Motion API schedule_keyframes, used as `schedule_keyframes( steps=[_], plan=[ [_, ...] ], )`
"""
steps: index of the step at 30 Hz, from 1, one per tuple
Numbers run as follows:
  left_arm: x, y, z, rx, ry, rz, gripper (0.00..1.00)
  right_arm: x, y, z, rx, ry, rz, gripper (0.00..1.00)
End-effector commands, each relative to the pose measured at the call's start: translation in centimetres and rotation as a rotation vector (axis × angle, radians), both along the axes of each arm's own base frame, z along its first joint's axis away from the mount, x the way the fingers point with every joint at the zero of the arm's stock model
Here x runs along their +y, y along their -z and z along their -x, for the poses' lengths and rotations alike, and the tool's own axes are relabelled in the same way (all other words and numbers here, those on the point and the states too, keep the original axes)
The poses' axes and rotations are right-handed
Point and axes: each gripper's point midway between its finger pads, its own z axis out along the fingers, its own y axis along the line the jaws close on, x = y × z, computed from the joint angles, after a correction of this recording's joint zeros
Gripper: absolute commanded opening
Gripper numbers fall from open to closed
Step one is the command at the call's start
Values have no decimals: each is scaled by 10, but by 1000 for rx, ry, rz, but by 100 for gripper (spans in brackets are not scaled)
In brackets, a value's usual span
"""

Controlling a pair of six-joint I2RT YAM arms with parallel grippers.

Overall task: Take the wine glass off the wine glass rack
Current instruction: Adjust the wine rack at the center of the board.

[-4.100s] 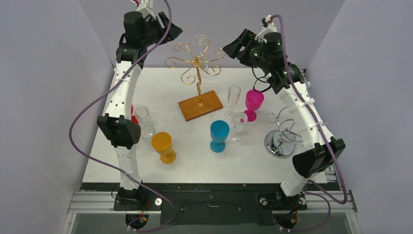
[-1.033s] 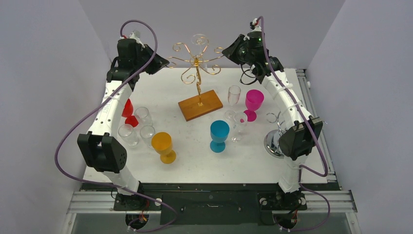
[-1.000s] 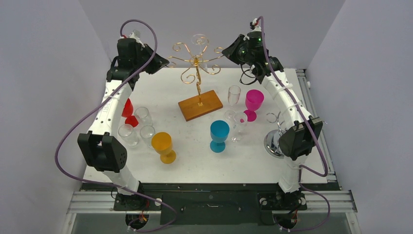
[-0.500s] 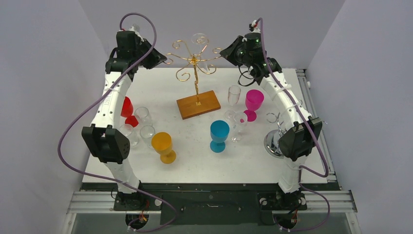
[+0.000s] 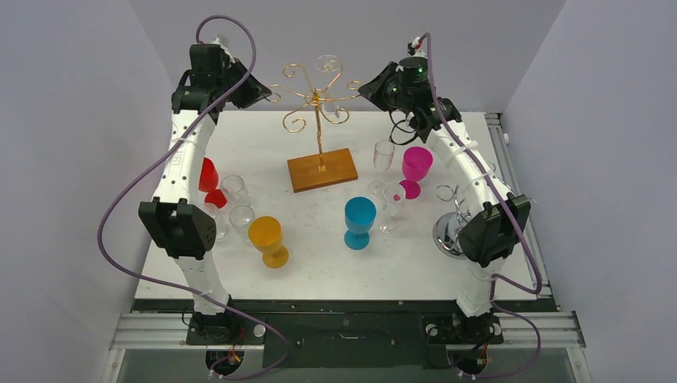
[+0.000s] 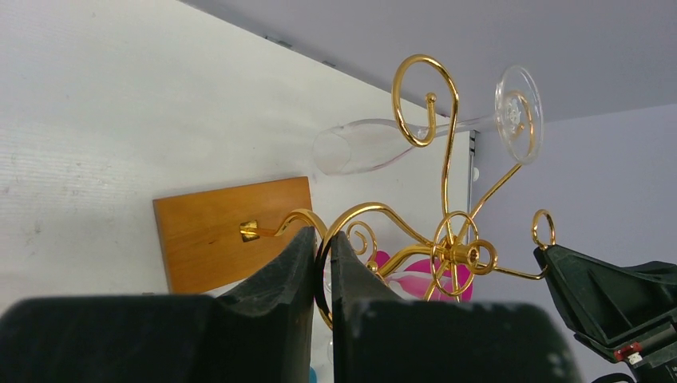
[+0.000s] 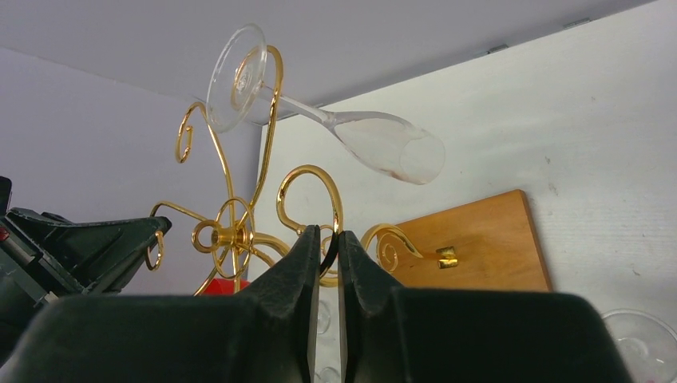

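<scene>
Your left pincer (image 6: pixel 321 263) and right pincer (image 7: pixel 323 251), closed tight, are each pinching a curl of the wine glass rack (image 6: pixel 231 231); the wine glass (image 6: pixel 375 148) is hanging beyond their tips.

Wine glass rack (image 5: pixel 322 169) was at far centre of the table (image 5: pixel 263 144), w/ a wine glass (image 5: pixel 327 65) hung on its rear top curl. Left gripper (image 5: pixel 267 96) sat at rack's left and right gripper (image 5: pixel 363 86) at its right, each w/ a curl btwn its fingers. Wire stand (image 5: pixel 457 227) stood by the right edge. Glass cluster (image 5: pixel 234 189) stood by the left edge, and a goblet (image 5: pixel 360 215) in front of the rack.
</scene>
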Motion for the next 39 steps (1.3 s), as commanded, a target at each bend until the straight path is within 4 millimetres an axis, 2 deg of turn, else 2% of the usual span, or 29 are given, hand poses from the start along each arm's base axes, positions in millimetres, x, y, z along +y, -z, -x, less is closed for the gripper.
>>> schedule_keyframes(
  steps=[1, 11, 18, 22, 29, 39],
  plan=[
    [5, -72, -12, -208, -28, 21, 0, 29, -32, 38, -45, -132, -61, 0],
    [11, -69, -24, -189, -38, 22, 0, 48, -40, 52, -32, -169, -106, 0],
    [18, -60, -36, -168, -45, 31, 0, 66, -46, 63, -23, -199, -153, 0],
    [21, -65, -40, -181, -48, 38, 0, 76, -53, 68, -25, -219, -180, 0],
    [19, -67, -48, -199, -40, 47, 0, 89, -66, 79, -29, -244, -231, 0],
    [17, -61, -56, -200, -30, 54, 0, 108, -81, 96, -36, -285, -285, 0]
  ],
)
